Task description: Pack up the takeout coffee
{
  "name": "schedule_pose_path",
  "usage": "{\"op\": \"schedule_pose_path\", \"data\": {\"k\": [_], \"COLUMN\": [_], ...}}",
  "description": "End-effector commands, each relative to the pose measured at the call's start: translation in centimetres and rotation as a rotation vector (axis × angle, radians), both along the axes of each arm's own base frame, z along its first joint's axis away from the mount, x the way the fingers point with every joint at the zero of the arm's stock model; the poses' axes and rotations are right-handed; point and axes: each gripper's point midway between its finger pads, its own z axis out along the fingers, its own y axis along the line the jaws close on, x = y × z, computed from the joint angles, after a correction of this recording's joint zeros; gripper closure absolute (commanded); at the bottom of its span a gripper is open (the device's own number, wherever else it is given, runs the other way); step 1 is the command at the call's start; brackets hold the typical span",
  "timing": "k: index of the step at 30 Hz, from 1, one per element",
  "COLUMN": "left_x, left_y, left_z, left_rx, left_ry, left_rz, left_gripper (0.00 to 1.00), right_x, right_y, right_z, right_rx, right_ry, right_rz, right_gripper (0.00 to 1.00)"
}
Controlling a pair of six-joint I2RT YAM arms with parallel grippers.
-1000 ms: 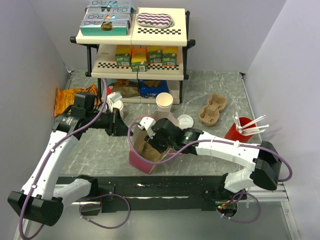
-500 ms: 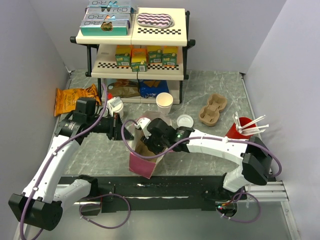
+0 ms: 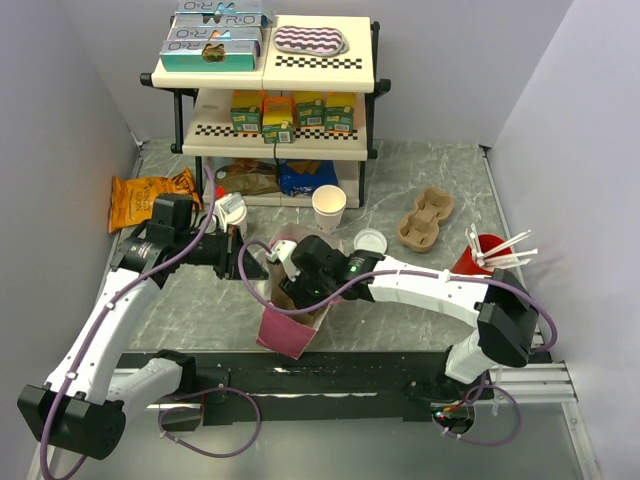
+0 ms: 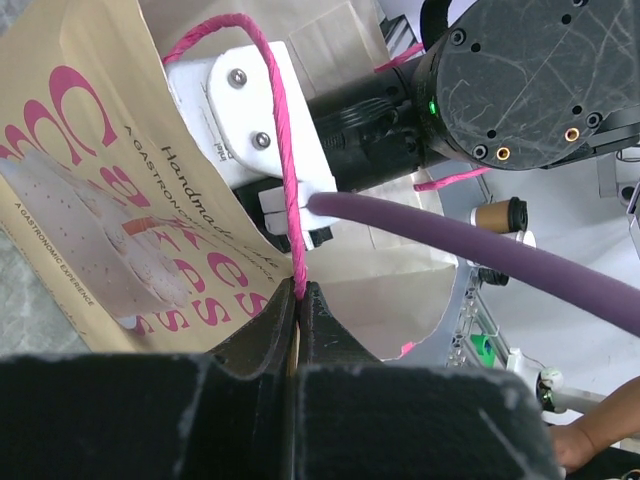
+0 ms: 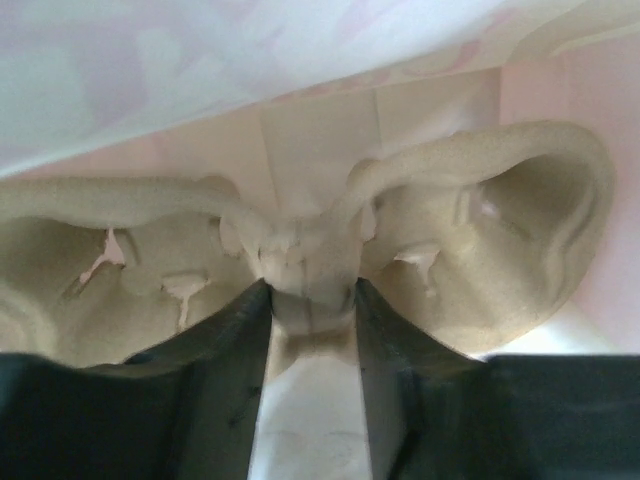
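The takeout coffee, a cream cup with a white lid, stands by the shelf foot just behind my left wrist, partly hidden. A kraft paper bag with pink print stands open near the front edge; it also shows in the left wrist view. My left gripper is shut on the bag's rim at its pink cord handle. My right gripper is inside the bag, opening around the centre post of a pulp cup carrier.
A lidless cream cup and a loose white lid sit behind the bag. Another pulp carrier and a red cup with straws are at the right. The snack shelf stands at the back, an orange chip bag at the left.
My right gripper has moved left and deeper into the bag with the carrier. My left gripper has hardly moved at the rim, and the bag has leaned over a little.
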Motion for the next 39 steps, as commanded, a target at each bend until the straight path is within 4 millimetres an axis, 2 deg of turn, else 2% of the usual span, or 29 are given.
{"op": "schedule_pose_path", "data": {"k": [1,6,7,12,15,17,19,25,30,33,34,35,37,38,39], "left_x": [0.5,1.5,2.0,3.4,4.5,5.4,6.4,8.3,8.5,7.7,7.0,6.7,6.4,6.0,5.8], "left_y": [-0.1,0.5,0.5,1.4,1.7,1.8,1.8,2.1,0.9,-0.5,-1.2,-1.5,-2.1,-2.4,-2.6], "left_z": [1.9,3.0,3.7,2.6,2.4,2.7,3.2,4.7,5.6,6.5,7.2,7.6,8.7,9.2,9.9], "left_rx": [-0.005,0.056,0.066,0.181,0.227,0.251,0.276,0.34,0.346,0.273,0.224,0.2,0.152,0.124,0.099], "left_ry": [-0.084,-0.177,-0.201,-0.234,-0.261,-0.288,-0.324,-0.435,-0.483,-0.474,-0.47,-0.465,-0.464,-0.46,-0.466], "left_rz": [-0.01,-0.001,0.002,-0.017,-0.01,0.001,0.011,0.03,-0.007,-0.061,-0.093,-0.107,-0.129,-0.144,-0.153], "left_gripper": [0.99,0.99,0.99,0.99,0.99,0.99,0.99,0.99,0.99,0.99,0.99,0.99,0.99,0.99,0.99], "right_x": [-1.7,-0.8,-0.6,-0.3,-0.3,-0.4,-0.4,-0.9,-1.9,0.1,1.3,2.7,3.7,4.7,5.6], "right_y": [-0.5,-0.9,-0.8,-0.7,-0.5,-0.4,-0.4,-0.7,-0.9,-0.8,-0.8,-1.0,-0.7,-0.5,-0.8], "right_z": [1.4,5.9,6.5,10.4,11.9,12.7,13.4,18.1,21.6,21.7,22.2,22.0,22.2,21.9,22.6], "right_rx": [-0.003,0.053,0.065,0.139,0.177,0.196,0.209,0.306,0.404,0.415,0.426,0.408,0.408,0.408,0.408], "right_ry": [0.038,-0.045,-0.056,-0.092,-0.114,-0.125,-0.136,-0.216,-0.287,-0.34,-0.369,-0.378,-0.393,-0.389,-0.409], "right_rz": [0.088,0.087,0.087,0.101,0.118,0.134,0.141,0.208,0.271,0.16,0.086,-0.011,-0.057,-0.119,-0.189], "right_gripper": [0.48,0.29,0.22,0.17,0.16,0.12,0.0,0.0,0.0,0.0,0.0,0.0,0.0,0.0,0.0]}}
